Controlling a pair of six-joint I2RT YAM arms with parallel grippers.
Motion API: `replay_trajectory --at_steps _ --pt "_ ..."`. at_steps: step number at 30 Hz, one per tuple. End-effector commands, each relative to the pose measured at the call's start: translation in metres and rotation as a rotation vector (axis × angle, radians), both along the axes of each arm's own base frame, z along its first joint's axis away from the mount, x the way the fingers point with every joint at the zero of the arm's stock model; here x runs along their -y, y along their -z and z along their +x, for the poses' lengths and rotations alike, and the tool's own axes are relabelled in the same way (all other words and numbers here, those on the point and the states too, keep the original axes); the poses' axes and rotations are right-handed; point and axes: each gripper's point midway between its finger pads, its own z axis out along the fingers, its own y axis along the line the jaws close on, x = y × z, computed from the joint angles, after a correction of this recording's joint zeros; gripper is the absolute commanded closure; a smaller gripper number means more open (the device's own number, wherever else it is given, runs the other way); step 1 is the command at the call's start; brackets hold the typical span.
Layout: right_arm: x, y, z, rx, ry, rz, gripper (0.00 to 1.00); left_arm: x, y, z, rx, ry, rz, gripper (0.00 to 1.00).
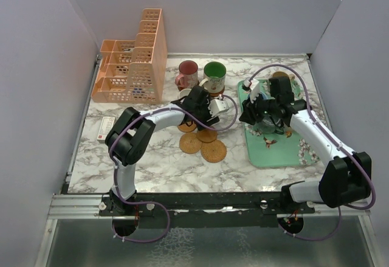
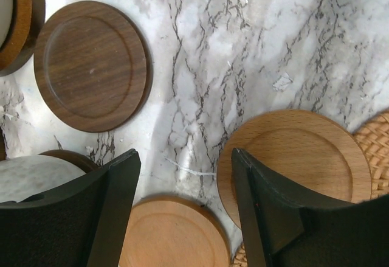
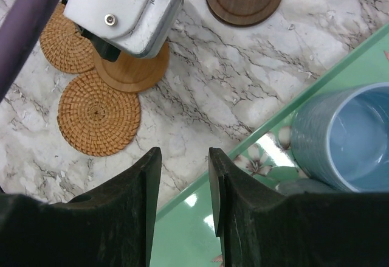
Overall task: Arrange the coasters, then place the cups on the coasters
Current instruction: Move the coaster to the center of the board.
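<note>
My left tool [image 2: 183, 157] hangs half open and empty over coasters [image 2: 91, 66] lying on the desk [image 2: 243, 48]; my right tool [image 3: 185, 154], narrow (nothing in it), hovers beside the blue cup [image 3: 343, 136] on the tray [image 3: 364, 60].

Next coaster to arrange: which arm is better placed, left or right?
Left. The left pincer hangs open directly over the coasters, one light wooden disc under its jaws. The right pincer hangs empty at the tray edge beside the blue cup, coasters off to its side.
</note>
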Motion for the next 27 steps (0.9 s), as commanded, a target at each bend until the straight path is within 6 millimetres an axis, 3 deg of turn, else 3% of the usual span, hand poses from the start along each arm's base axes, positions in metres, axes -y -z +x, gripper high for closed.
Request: replay_trajectory --at_steps 1,13,26,27 --pt "0.012 -0.010 0.008 0.050 0.047 0.014 0.63 0.004 0.006 0.010 0.011 -0.027 0.004 0.36" --pt "0.029 -0.011 0.011 0.050 0.095 0.026 0.63 0.010 0.007 0.038 0.062 -0.102 0.015 0.36" --pt "0.031 -0.009 0.012 0.042 0.096 0.029 0.63 0.013 0.018 0.032 0.019 -0.102 0.005 0.33" --pt "0.032 -0.009 0.012 0.041 0.096 0.030 0.63 0.018 0.011 0.037 0.031 -0.101 -0.008 0.32"
